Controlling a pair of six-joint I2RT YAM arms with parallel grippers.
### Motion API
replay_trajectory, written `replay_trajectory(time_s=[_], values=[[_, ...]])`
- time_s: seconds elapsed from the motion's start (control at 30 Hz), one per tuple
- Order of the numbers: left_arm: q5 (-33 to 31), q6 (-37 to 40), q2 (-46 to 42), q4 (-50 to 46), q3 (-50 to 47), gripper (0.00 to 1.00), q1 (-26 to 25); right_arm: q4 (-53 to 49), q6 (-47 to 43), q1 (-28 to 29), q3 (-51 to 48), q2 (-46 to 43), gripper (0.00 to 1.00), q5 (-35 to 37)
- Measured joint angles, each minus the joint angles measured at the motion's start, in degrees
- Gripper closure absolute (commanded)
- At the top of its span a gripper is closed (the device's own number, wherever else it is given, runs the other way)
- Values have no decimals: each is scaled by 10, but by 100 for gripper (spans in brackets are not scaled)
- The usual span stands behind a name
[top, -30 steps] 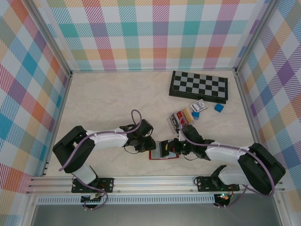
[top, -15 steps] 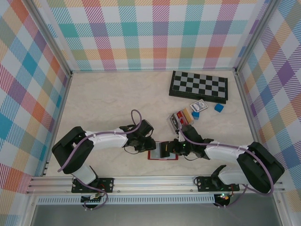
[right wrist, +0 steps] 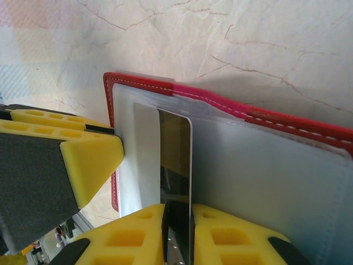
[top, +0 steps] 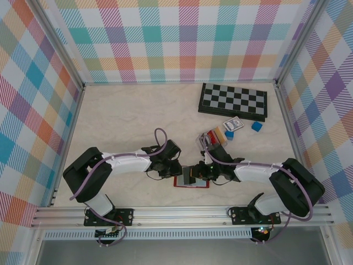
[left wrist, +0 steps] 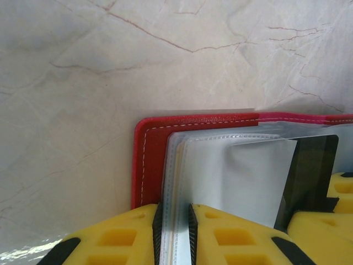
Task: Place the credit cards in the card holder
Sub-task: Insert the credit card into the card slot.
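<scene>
While the left gripper (left wrist: 175, 232) pinches clear sleeves (left wrist: 204, 171) of the red leather folding card holder (top: 193, 185) at the table's (top: 127, 121) 6 o'clock, the right gripper (right wrist: 177, 221) clamps a dark glossy plastic credit card (right wrist: 175, 160), long edge aimed 9 o'clock at them.

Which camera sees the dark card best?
The right wrist view: the card stands close up, pinched on edge in the right gripper, over the holder. The left wrist view shows its dark end; the top view, a tiny dark patch.
</scene>
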Motion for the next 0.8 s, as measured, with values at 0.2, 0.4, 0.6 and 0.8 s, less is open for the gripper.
replay_trajectory(time_s=[0.2, 0.4, 0.6, 0.8], values=[[0, 0, 0, 1, 0, 79, 0, -87, -19, 3, 32, -21, 72, 35], [0, 0, 0, 1, 0, 79, 0, -109, -26, 3, 34, -20, 80, 40], [0, 0, 0, 2, 0, 79, 0, -101, -26, 3, 41, 16, 87, 31], [1, -5, 1, 4, 0, 79, 0, -92, -25, 11, 58, 31, 88, 16]])
